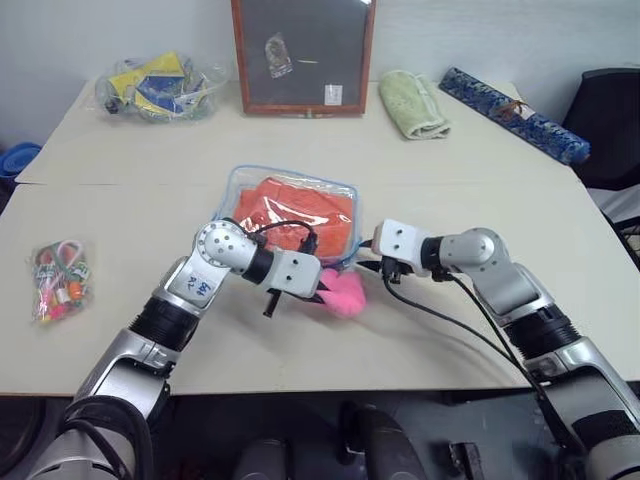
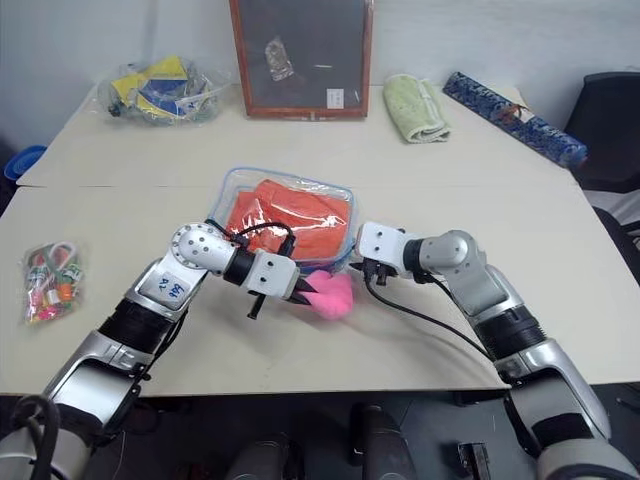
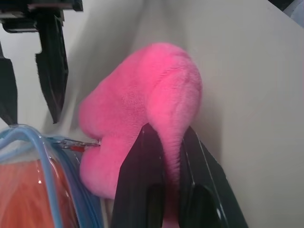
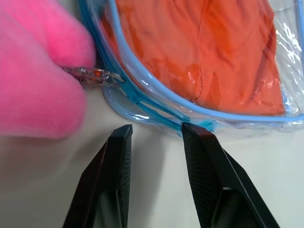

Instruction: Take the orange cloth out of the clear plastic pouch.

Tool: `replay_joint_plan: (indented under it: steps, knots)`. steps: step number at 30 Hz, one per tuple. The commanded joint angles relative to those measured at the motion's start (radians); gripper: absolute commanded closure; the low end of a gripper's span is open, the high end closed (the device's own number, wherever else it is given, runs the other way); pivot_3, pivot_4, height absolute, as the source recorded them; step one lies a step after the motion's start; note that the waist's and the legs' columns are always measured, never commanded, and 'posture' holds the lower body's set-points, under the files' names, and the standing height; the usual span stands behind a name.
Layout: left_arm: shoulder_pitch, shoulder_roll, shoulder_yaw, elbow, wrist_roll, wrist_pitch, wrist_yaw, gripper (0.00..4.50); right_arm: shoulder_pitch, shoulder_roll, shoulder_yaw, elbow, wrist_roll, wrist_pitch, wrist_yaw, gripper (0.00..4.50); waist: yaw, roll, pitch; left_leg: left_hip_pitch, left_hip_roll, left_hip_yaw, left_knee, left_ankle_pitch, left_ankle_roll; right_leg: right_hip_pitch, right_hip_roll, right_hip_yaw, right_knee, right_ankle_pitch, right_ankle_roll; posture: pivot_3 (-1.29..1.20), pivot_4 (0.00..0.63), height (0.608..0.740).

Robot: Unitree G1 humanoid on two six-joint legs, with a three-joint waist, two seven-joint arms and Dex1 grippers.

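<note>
Pink plush (image 3: 142,114): a fluffy pull fixed to the pouch's zip by a small metal link; it lies on the table (image 1: 450,330) at the pouch's near edge.
Left claw (image 3: 167,137): pressed together, pinching a fold of the plush.
Right claw (image 4: 154,130): spread, on the table just short of the pouch's blue edging, gripping nothing.
Pouch (image 1: 240,185): flat in mid-table, zip looks closed along the near edge.
Cloth (image 1: 300,212): orange, folded inside the pouch.
Risk 1: soft fur may slip from the pinch under a pull.
Risk 2: with no hold on the edging, the whole pouch may slide after the plush and the zip stay closed.
Risk 3: the right claw may catch only film, or snag the link.
Around: packet of bits (image 1: 58,280) at left; bag of yellow and blue items (image 1: 155,88), framed board (image 1: 303,55), green towel (image 1: 412,105) and blue roll (image 1: 515,115) far back, all well apart.
In the way: only the closed zip.
</note>
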Motion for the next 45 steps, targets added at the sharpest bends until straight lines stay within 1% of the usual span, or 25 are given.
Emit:
replay_joint_plan:
  steps: [1,7,11,15,24,30,34,38,41,44,45]
  knots:
    - [0.012,0.019,0.025,-0.040,-0.012,0.020,-0.004,4.49,-0.048,0.033,-0.007,0.056,-0.034,-0.090,0.013,2.81,-0.002,0.000,0.000,0.000,0.000,0.000,0.000,0.000,0.000,0.000,0.000,0.000,0.000,0.000,0.000,0.00,0.150,0.740]
    - [0.028,0.024,0.027,-0.067,-0.010,0.036,-0.001,4.49,-0.083,0.094,-0.022,0.077,-0.047,-0.127,0.020,2.81,-0.003,0.000,0.000,0.000,0.001,0.000,0.000,0.000,0.000,0.000,0.000,0.000,0.000,0.000,0.000,0.00,0.150,0.740]
    - [0.035,0.021,0.026,-0.073,-0.005,0.038,0.007,4.49,-0.084,0.088,-0.034,0.063,-0.065,-0.130,0.027,2.81,-0.001,0.001,0.000,0.000,0.001,-0.001,0.001,0.000,0.000,0.000,0.000,0.000,0.000,0.000,0.000,0.00,0.150,0.740]
    - [0.043,0.019,0.025,-0.082,-0.004,0.038,0.016,4.49,-0.067,0.072,-0.048,0.003,-0.062,-0.121,0.047,2.81,-0.001,0.001,0.000,-0.001,0.001,-0.001,0.002,0.000,0.000,0.000,0.000,0.000,0.000,0.000,0.000,0.00,0.150,0.740]
    - [0.061,0.033,0.046,-0.098,-0.016,0.048,0.034,4.49,-0.064,0.081,-0.036,-0.053,-0.073,-0.102,0.062,2.81,-0.001,0.001,0.000,-0.001,0.001,-0.001,0.002,0.000,0.000,0.000,0.000,0.000,0.001,0.000,0.000,0.00,0.150,0.740]
    - [0.062,0.030,0.048,-0.096,-0.013,0.045,0.039,4.49,-0.093,0.137,-0.014,-0.019,-0.104,-0.108,0.046,2.81,-0.002,0.001,0.000,0.000,0.001,-0.001,0.002,0.000,0.000,0.000,0.000,0.000,0.001,0.000,0.000,0.00,0.150,0.740]
    - [0.063,0.024,0.047,-0.101,-0.017,0.048,0.042,4.49,-0.093,0.159,-0.007,-0.008,-0.112,-0.111,0.065,2.81,-0.001,0.001,0.000,-0.001,0.001,-0.001,0.002,0.000,0.000,0.000,0.000,0.000,0.001,0.000,0.000,0.00,0.150,0.740]
    - [0.068,0.021,0.043,-0.102,-0.016,0.044,0.046,4.49,-0.096,0.194,0.012,0.045,-0.133,-0.124,0.061,2.81,-0.001,0.001,0.000,0.000,0.001,-0.001,0.002,0.000,0.000,0.000,0.000,0.000,0.001,0.000,0.000,0.00,0.150,0.740]
    - [0.071,0.018,0.043,-0.106,-0.017,0.044,0.051,4.50,-0.105,0.212,0.008,0.097,-0.148,-0.148,0.043,3.47,-0.002,0.001,0.000,0.000,0.001,-0.001,0.002,0.000,0.000,0.000,0.000,0.000,0.001,0.000,0.000,0.00,0.150,0.740]
    - [0.077,0.018,0.049,-0.111,-0.021,0.046,0.058,4.50,-0.096,0.199,-0.010,0.085,-0.133,-0.155,0.061,4.43,-0.002,0.001,0.000,0.000,0.001,-0.001,0.002,0.000,0.000,0.000,0.000,0.000,0.001,0.000,0.000,0.00,0.150,0.740]
    - [0.081,0.020,0.052,-0.112,-0.022,0.047,0.061,4.50,-0.091,0.191,-0.014,0.074,-0.130,-0.156,0.069,4.48,-0.002,0.001,0.000,0.000,0.001,-0.001,0.002,0.000,0.000,0.000,0.000,0.000,0.001,0.000,0.000,0.00,0.150,0.740]
